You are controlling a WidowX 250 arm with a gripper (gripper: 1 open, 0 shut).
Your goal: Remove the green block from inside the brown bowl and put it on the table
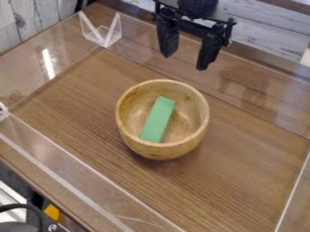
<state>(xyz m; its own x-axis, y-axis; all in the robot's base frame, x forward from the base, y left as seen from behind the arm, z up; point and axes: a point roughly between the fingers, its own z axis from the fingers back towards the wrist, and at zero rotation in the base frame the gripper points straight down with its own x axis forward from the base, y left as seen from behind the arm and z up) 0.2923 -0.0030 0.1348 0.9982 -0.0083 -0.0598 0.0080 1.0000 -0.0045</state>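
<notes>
Green block [159,120]: lay inside the brown bowl [130,130], slanted from about 7 o'clock up toward 1 o'clock, low end on the bowl's floor, upper end leaning toward the far wall. Untouched, nothing gripping it. Bowl sat near the middle of the table [248,136], upright, slightly toward 6 o'clock from centre.

Judged from this: task at its very start. Nothing done yet; reach, descent into the bowl, grasp, lift and set-down on bare wood all remained. Plenty of free tabletop around the bowl, at 3 o'clock and 9 o'clock especially, for a set-down.

Farther back, at 12 o'clock from the bowl: gripper [188,45], black, pointing down, fingers spread wide and holding nothing, hanging well apart from bowl and block, above the rear part of the table.

Surface: dark brown wood grain, glossy, catching pale glare at 10 o'clock. Clear acrylic walls [61,172] ran along the near and side edges, with a folded clear piece [101,30] at the far 11 o'clock corner. Beyond, a light plank-patterned backdrop [273,27]; little else of the room discernible.
</notes>
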